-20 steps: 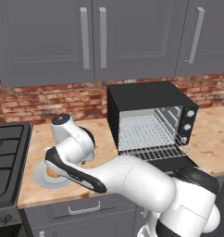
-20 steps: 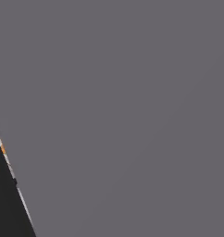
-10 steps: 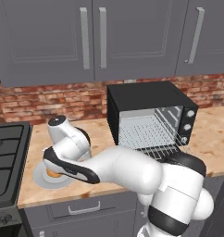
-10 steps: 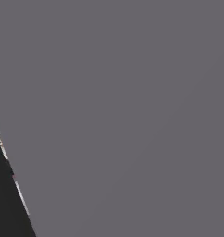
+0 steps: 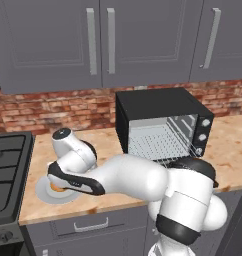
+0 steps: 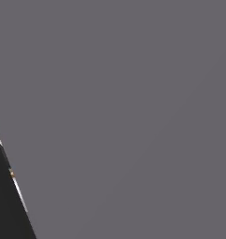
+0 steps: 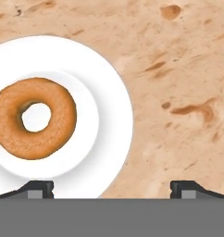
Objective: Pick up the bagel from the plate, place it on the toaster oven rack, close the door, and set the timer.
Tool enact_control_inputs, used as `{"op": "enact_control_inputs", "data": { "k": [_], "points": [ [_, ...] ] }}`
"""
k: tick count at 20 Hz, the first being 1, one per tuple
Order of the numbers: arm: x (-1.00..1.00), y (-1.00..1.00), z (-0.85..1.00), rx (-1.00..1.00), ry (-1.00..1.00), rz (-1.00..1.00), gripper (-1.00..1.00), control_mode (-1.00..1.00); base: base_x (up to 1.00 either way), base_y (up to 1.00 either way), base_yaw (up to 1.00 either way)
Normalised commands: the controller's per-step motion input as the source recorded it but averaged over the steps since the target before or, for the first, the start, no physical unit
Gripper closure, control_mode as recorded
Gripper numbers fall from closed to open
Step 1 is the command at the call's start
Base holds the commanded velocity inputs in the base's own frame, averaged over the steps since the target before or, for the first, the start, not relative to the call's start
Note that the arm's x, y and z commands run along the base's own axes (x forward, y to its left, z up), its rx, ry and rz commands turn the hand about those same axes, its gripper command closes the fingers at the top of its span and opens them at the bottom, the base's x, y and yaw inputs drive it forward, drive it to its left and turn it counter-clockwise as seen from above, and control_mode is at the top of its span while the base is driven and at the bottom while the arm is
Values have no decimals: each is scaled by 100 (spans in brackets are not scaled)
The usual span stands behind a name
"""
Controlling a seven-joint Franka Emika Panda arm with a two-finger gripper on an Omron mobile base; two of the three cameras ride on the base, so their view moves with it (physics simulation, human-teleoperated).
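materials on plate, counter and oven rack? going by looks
Plate: looks like glazed ceramic, plain white and smooth with a soft shadow at the inner well; could equally be plastic.
Counter: tan stone or stone-look laminate, mottled with darker brown flecks and veins, matte.
Rack: seems metal wire, a thin silvery grid inside the black oven.

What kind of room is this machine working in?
It looks like a home kitchen, computer-rendered: a black toaster oven stands open on a speckled tan stone counter, beneath tall grey cabinet doors, with a red brick backsplash and a black stovetop at the left.
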Motion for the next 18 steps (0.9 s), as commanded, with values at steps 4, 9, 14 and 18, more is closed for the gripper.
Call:
{"op": "enact_control_inputs", "data": {
  "k": [4,9,14,18],
  "points": [
    [5,5,-23,0,0,0,-100,-100,0,0,0],
    [14,14,-20,0,0,0,-100,-100,0,0,0],
    [26,16,-15,0,0,0,-100,-100,0,0,0],
    [31,17,-14,0,0,0,-100,-100,0,0,0]
  ]
}}
